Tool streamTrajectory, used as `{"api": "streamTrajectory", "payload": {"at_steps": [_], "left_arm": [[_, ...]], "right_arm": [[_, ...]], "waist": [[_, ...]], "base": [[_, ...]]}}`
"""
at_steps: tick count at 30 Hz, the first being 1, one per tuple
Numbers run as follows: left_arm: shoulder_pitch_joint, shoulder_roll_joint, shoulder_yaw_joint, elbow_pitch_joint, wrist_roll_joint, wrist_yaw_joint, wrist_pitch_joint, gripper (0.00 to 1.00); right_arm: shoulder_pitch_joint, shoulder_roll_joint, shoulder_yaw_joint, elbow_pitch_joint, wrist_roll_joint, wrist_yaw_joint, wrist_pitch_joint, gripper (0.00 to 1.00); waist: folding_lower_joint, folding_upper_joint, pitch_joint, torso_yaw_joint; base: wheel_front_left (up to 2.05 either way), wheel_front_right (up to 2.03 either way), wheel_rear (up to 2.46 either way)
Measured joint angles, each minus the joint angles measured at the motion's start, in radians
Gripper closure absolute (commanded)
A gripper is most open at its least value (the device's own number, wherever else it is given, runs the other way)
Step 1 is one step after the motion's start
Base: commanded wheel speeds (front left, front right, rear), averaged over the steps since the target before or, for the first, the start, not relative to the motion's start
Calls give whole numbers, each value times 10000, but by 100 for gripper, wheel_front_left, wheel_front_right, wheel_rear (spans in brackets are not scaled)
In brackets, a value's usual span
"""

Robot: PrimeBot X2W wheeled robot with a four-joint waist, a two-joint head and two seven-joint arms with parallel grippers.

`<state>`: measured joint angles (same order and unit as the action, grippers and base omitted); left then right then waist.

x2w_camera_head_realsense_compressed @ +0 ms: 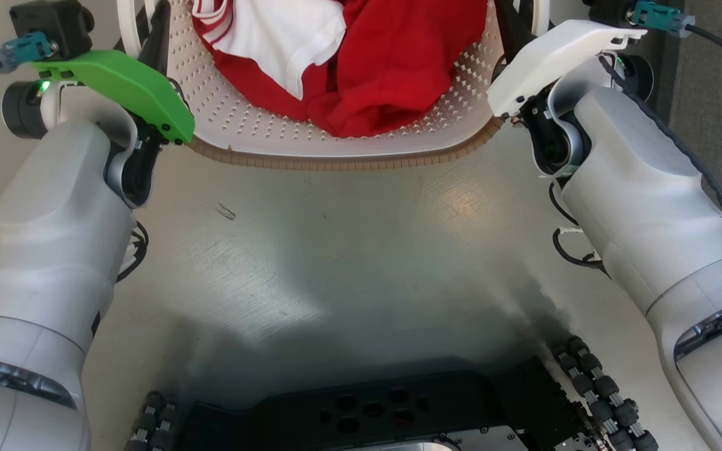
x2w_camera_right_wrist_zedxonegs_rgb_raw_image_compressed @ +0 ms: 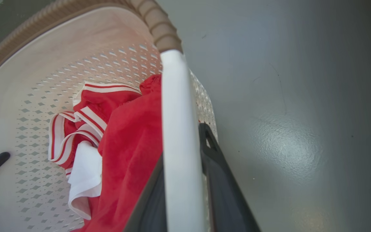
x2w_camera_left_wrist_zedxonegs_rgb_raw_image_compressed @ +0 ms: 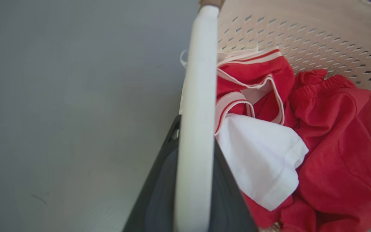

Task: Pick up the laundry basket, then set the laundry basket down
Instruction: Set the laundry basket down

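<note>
Grey floor (x2w_camera_head_realsense_compressed: 336, 250), glossy, lightly scuffed. Head view: I note the basket (x2w_camera_head_realsense_compressed: 336, 164) at top centre, holding red and white clothes (x2w_camera_head_realsense_compressed: 361, 69). It sits between the left gripper (x2w_camera_head_realsense_compressed: 159, 31) and right gripper (x2w_camera_head_realsense_compressed: 511, 28). Left wrist view: dark fingers (x2w_camera_left_wrist_zedxonegs_rgb_raw_image_compressed: 159, 193) clamp the white left handle (x2w_camera_left_wrist_zedxonegs_rgb_raw_image_compressed: 200, 64) from both sides. Right wrist view: that gripper's fingers likewise closed on the right handle (x2w_camera_right_wrist_zedxonegs_rgb_raw_image_compressed: 172, 80). Basket's contact with floor: I cannot tell.

both pale grey arms (x2w_camera_head_realsense_compressed: 54, 207) reach far; left dark two-fingered gripper (x2w_camera_left_wrist_zedxonegs_rgb_raw_image_compressed: 195, 138) and right dark two-fingered gripper (x2w_camera_right_wrist_zedxonegs_rgb_raw_image_compressed: 182, 148) each pinch a white plastic loop handle (x2w_camera_left_wrist_zedxonegs_rgb_raw_image_compressed: 198, 80).
</note>
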<state>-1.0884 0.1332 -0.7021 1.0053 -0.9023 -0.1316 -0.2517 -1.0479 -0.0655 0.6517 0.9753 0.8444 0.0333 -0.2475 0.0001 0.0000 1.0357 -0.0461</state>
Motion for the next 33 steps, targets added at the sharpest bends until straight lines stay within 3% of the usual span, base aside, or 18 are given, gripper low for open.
{"api": "streamTrajectory", "payload": {"at_steps": [8,12,14,16,17,18,19,20,33], "left_arm": [[2,8,362,-261,418,0,0,100],[18,-40,497,-339,548,0,0,100],[23,-65,525,-364,629,0,0,100],[30,-90,541,-376,660,0,0,100],[35,-105,537,-372,700,0,0,64],[42,-125,539,-368,708,0,0,64],[50,-128,537,-364,713,0,-2,41],[64,-132,537,-360,717,0,-2,0],[281,-171,669,-311,1060,0,-2,0]], "right_arm": [[17,10,-407,-167,-447,0,-27,100],[58,15,-585,-236,-568,0,-27,95],[98,15,-658,-251,-625,2,-29,87],[120,15,-713,-259,-633,2,-29,66],[125,15,-750,-263,-650,10,-29,25],[127,21,-800,-280,-667,13,-29,25],[131,21,-865,-284,-673,17,-29,0],[141,10,-924,-288,-673,33,-29,0],[384,2,-1335,-305,-957,102,-44,0]], "waist": [[-1,0,142,24],[-1,0,160,34],[-1,0,165,39],[-1,0,166,44],[-1,0,164,46],[-1,0,161,49],[-1,0,158,51],[-1,0,153,53],[-1,0,-24,64]], "base": [[0,0,0],[0,0,0],[0,0,0],[0,0,0],[0,0,0],[0,0,0],[0,0,0],[0,0,0],[0,0,0]]}}
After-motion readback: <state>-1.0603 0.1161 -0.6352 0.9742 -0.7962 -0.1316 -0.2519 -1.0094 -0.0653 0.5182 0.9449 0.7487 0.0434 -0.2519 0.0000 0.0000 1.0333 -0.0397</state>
